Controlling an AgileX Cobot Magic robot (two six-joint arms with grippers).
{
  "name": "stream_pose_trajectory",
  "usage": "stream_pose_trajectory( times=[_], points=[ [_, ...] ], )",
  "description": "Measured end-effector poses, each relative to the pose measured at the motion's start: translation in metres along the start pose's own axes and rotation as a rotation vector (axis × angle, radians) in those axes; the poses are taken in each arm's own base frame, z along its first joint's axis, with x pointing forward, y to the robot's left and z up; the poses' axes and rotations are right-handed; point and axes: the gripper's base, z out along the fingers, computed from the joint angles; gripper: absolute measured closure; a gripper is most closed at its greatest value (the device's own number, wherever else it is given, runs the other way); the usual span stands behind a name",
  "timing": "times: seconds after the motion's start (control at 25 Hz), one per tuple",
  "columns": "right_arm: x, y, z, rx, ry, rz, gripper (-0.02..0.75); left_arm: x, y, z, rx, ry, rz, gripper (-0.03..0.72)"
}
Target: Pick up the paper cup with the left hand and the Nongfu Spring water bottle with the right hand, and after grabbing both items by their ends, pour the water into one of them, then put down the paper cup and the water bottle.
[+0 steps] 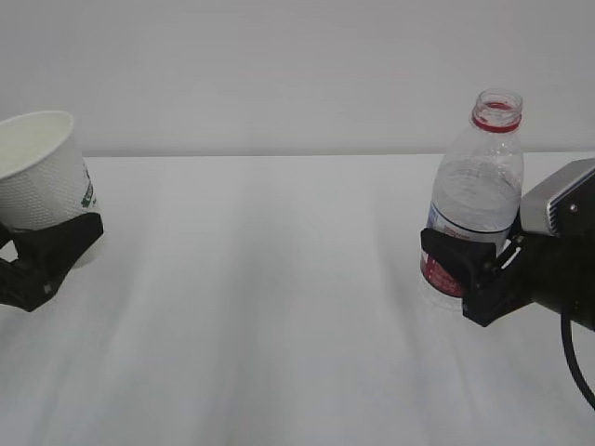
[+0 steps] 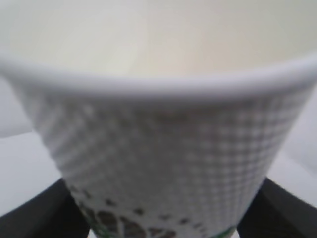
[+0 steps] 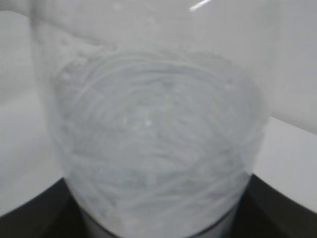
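The white paper cup [image 1: 39, 172] with a green logo sits at the far left, leaning slightly left. My left gripper [image 1: 67, 237] is shut on its lower end. In the left wrist view the cup [image 2: 163, 144] fills the frame between the black fingers [image 2: 39, 218]. The capless Nongfu Spring water bottle [image 1: 479, 181], red ring at its neck, stands nearly upright at the right. My right gripper [image 1: 469, 258] is shut on its red label band near the base. In the right wrist view the bottle [image 3: 158, 148] is a blur between the fingers [image 3: 282, 208]. I cannot make out the water level.
A plain white table [image 1: 279, 307] runs to a white back wall [image 1: 279, 65]. The grey plate of the right arm [image 1: 558, 200] and its black cable [image 1: 575, 358] sit at the right edge.
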Motion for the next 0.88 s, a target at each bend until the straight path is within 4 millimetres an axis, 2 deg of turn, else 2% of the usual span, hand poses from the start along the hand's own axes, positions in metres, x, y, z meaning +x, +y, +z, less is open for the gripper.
stream_pose_trajectory(
  times=[0.32, 0.88],
  points=[
    [0.008, 0.004, -0.005, -0.011, 0.029, 0.016, 0.223, -0.015, -0.013, -0.010, 0.084, -0.006, 0.072, 0.113],
    [0.009, 0.007, -0.006, -0.038, 0.036, 0.073, 0.223, -0.012, -0.034, -0.016, 0.317, 0.030, 0.153, 0.113]
  ],
)
